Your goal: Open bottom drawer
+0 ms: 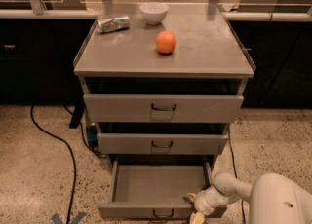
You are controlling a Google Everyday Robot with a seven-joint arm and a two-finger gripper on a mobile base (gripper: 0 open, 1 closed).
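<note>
The gripper (194,209) hangs low against the right end of the bottom drawer (156,185) front; it is open, not clamped. The drawer stands pulled out to its left, grey tray showing. Above the gripper sit the mid-sized drawer (162,144) and the tallest drawer (163,107); higher still are an orange (166,42), a white bowl (154,12) and a foil packet (113,23)

Just one camera: sits high in front of the grey metal three-drawer cabinet (204,47), tilted down at its fronts, fairly close; gripper (194,209) shows at bottom right.
</note>
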